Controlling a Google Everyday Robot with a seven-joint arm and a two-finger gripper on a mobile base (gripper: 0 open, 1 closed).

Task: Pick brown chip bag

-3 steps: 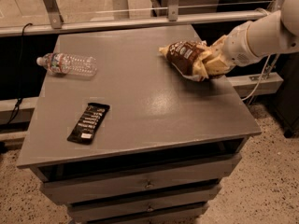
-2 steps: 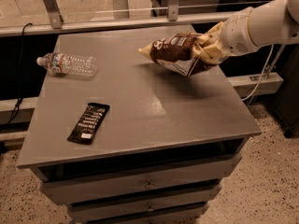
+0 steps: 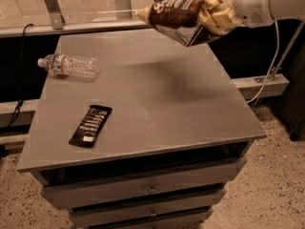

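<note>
The brown chip bag (image 3: 178,15) is a puffy dark brown bag with white lettering and pale yellow edges. It hangs in the air well above the far right part of the grey table top (image 3: 157,104), lying roughly level with its free end pointing left. My gripper (image 3: 220,18) is at the bag's right end, shut on the bag's yellow edge, at the top right of the view. The white arm (image 3: 271,1) runs off the right edge. The bag's shadow lies on the table below it.
A clear plastic water bottle (image 3: 69,65) lies on its side at the table's far left. A flat slim black wrapper bar (image 3: 90,125) lies at the front left. The table has drawers (image 3: 152,190) below. A white cable (image 3: 269,75) hangs at the right.
The gripper has lifted the chip bag off the table's far right part and raised it high, moving it up and a little left. The bottle and black bar have not moved.
</note>
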